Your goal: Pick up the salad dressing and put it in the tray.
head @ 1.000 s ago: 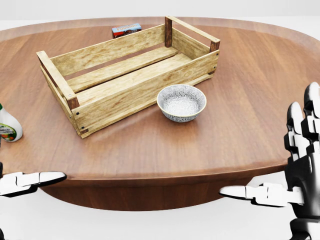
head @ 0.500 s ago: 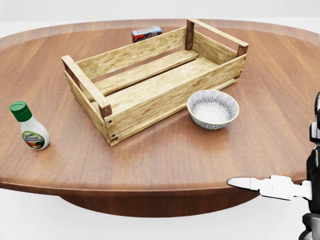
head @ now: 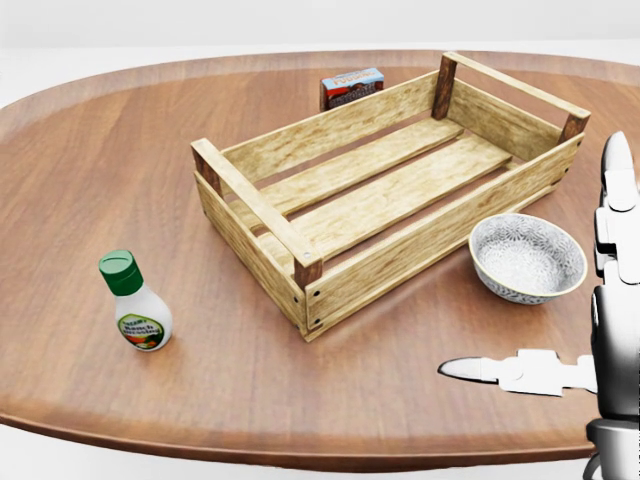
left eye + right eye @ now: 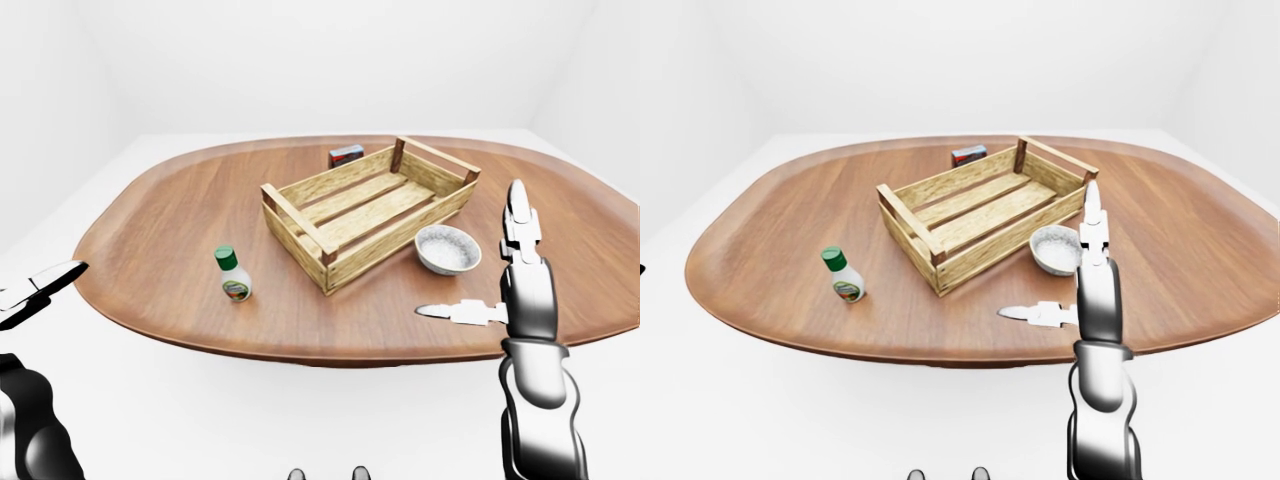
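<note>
Small white salad-dressing bottle with green cap (image 3: 136, 308) — stood upright on the oval brown wooden table (image 3: 120, 160), left of the slatted pale-wood tray (image 3: 385, 190), untouched. Right hand (image 3: 585, 330) and left hand (image 4: 35, 290) — both held spread, nothing grasped.

A patterned grey-white bowl (image 3: 527, 257) stands upright on the oval wooden table (image 3: 90, 180), low and to the right in the head view. A small red-and-blue box (image 3: 351, 87) lies near the table's upper edge in that view, well apart from the bowl. Around the table, the floor (image 4: 250, 410) and walls (image 4: 300, 60) are plain white.
</note>
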